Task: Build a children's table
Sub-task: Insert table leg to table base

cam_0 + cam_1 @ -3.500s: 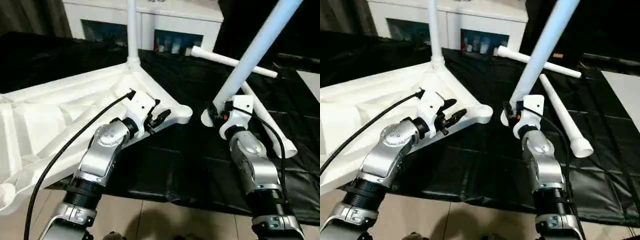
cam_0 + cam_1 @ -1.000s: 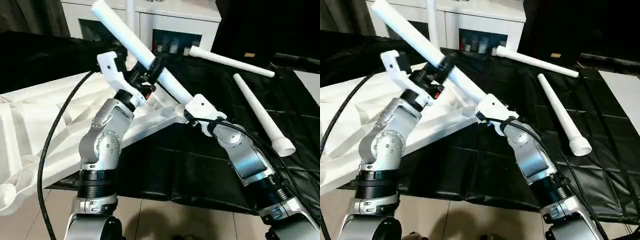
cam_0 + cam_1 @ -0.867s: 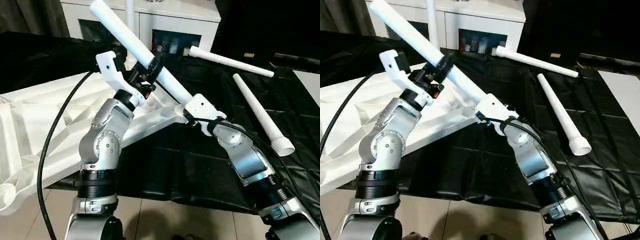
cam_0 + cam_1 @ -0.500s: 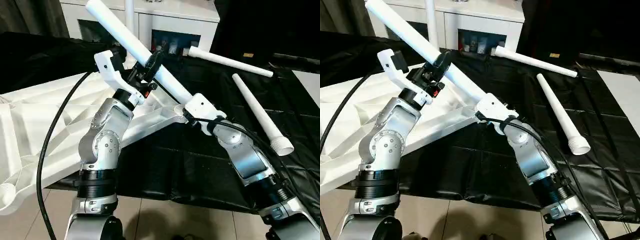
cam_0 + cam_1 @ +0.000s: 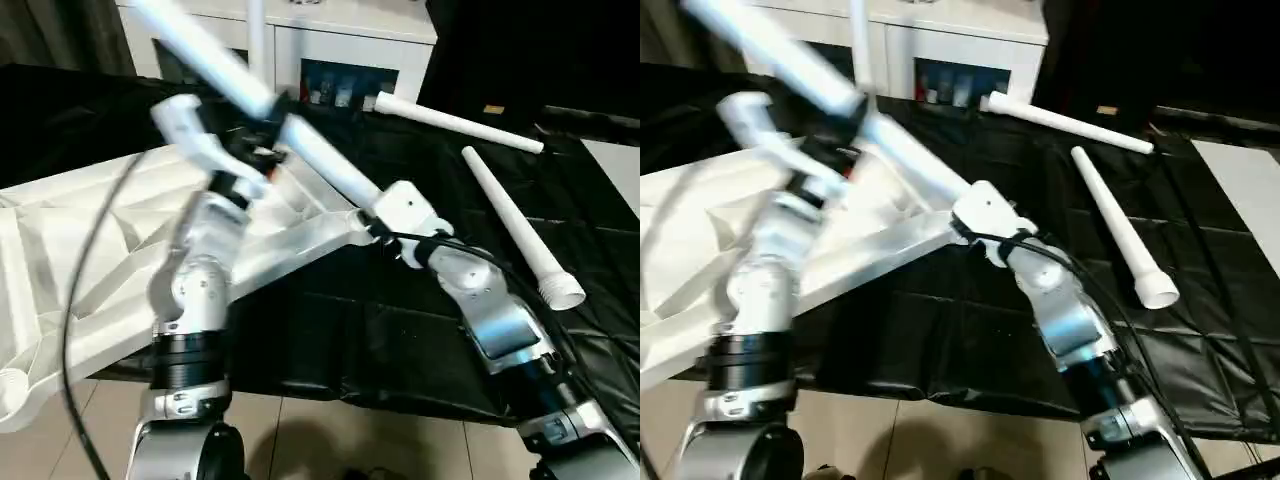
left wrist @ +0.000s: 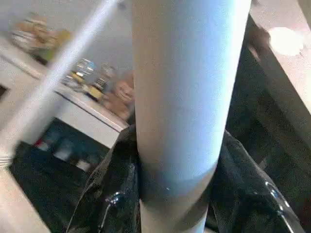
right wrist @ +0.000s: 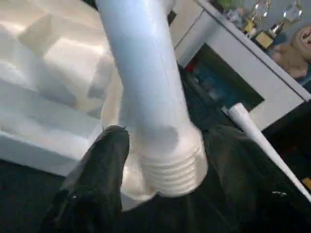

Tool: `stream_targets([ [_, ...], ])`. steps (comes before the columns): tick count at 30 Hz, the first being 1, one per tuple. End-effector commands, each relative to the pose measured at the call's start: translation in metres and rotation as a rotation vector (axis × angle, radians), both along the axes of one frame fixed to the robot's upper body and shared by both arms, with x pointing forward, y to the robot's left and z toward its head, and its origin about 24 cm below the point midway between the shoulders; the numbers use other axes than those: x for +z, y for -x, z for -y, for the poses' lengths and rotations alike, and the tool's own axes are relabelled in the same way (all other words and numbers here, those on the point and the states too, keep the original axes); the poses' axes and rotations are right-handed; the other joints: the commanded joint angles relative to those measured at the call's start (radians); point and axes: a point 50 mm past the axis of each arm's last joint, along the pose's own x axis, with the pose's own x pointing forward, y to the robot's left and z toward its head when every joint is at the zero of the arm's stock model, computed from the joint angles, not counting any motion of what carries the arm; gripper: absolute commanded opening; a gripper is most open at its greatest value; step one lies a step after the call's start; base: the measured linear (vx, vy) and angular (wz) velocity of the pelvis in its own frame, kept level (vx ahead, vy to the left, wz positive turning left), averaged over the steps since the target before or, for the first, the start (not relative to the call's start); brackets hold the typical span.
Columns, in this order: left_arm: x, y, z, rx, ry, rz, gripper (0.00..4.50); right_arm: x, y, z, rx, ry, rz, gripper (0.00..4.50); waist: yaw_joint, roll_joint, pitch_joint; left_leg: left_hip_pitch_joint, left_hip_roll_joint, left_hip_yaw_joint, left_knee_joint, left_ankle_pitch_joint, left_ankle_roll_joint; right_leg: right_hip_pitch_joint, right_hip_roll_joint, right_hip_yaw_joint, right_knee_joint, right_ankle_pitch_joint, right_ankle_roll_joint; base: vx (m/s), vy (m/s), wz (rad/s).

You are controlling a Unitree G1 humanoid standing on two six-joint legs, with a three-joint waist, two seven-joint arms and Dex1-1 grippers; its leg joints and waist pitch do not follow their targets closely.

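The children's table lies in parts. Its white ribbed tabletop [image 5: 80,260] rests upside down on the left, with one leg [image 5: 255,40] standing upright in its far corner socket. My left gripper [image 5: 262,115] is shut on a second leg [image 5: 320,165], which slants down to the right. That leg's threaded end [image 7: 170,170] sits at the tabletop's near corner, where my right gripper [image 5: 372,222] is. Its black fingers [image 7: 97,184] stand open on either side of the threaded end. In the left wrist view the held leg [image 6: 180,97] runs straight up the middle.
Two loose legs [image 5: 455,118] [image 5: 510,225] lie on the black sheet [image 5: 400,330] to the right. A white cabinet [image 5: 340,40] with dark glass doors stands behind. Bare floor [image 5: 300,440] shows in front of the sheet.
My left arm has swung left with the leg in its grip, carrying the leg's upper end left. My right gripper's fingers have spread apart around the threaded end.
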Motion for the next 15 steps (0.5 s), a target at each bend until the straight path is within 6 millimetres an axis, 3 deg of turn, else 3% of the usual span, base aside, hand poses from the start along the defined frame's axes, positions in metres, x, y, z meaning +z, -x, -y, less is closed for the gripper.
stream_targets([
  [1,0.0091,-0.0042,-0.0004,0.015,0.047,0.009,1.62,0.0102,0.0015,0.0006,0.018,-0.049,0.060,3.03,0.004,-0.003,-0.082,0.005,0.007,0.005,-0.063,-0.182,0.051,0.072,-0.043,0.042,-0.072,-0.272,-0.084,0.000,0.000,0.00],
  [15,0.0103,-0.0062,-0.0082,0.058,-0.001,0.020,1.62,0.0133,0.0011,0.0058,0.001,-0.067,0.121,4.34,0.006,-0.005,-0.081,0.004,0.006,0.004,-0.063,-0.190,0.044,0.072,-0.043,0.043,-0.073,-0.292,-0.072,0.000,0.000,0.00],
])
